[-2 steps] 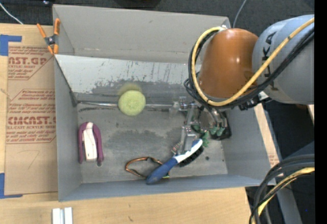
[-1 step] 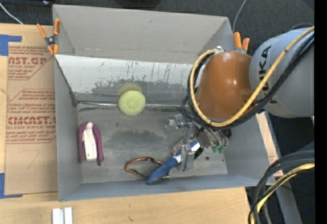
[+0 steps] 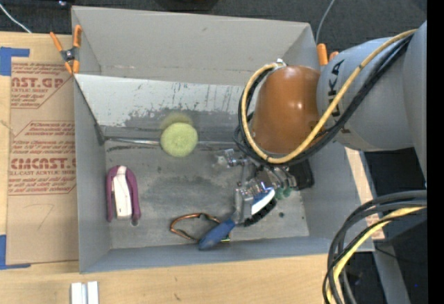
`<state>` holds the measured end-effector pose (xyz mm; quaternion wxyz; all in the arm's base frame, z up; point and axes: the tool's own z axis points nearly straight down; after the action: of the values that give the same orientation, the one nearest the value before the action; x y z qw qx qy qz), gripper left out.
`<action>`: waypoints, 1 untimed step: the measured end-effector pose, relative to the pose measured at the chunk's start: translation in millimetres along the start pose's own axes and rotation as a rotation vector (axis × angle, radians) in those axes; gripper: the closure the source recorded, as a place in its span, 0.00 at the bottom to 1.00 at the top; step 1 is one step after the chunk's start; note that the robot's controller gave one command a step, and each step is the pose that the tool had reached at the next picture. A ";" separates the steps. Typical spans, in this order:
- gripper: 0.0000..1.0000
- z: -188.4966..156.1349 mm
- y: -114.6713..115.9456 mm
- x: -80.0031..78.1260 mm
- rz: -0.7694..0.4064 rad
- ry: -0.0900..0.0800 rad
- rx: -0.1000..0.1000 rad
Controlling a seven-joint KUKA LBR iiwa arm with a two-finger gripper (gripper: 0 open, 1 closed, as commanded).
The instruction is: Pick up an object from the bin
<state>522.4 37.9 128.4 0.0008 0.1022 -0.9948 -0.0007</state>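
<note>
Three loose things lie in the grey bin [image 3: 89, 157], and we judge the step in hand to be closing in on the one nearest the arm. That thing is a blue-handled tool [image 3: 216, 232] with a coppery wire loop [image 3: 186, 221] at its left end, lying flat near the front wall, right of the middle. Just beside its blue end, on the right, the gripper [image 3: 251, 207] hangs low over the floor beneath the arm's orange cover. We cannot tell whether it is spread or pressed together, nor whether anything sits in it. To do this well, we would centre over the solid blue handle rather than the thin loop, close across the handle's narrow width, and lift straight up so the loop does not drag. Of the other things, a purple and white object [image 3: 122, 193], perhaps a small stapler, lies by the left wall, well apart. A yellow-green ball [image 3: 179, 139] rests at the foot of the back wall, also well apart. Neither blocks the way. The nearby front wall leaves little room, and the arm's cables hang close around the gripper.
</note>
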 end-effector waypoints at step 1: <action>0.00 51.6 34.6 34.3 0.012 -0.005 0.000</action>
<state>481.6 64.9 76.9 -0.0018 0.0960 -0.9954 -0.0009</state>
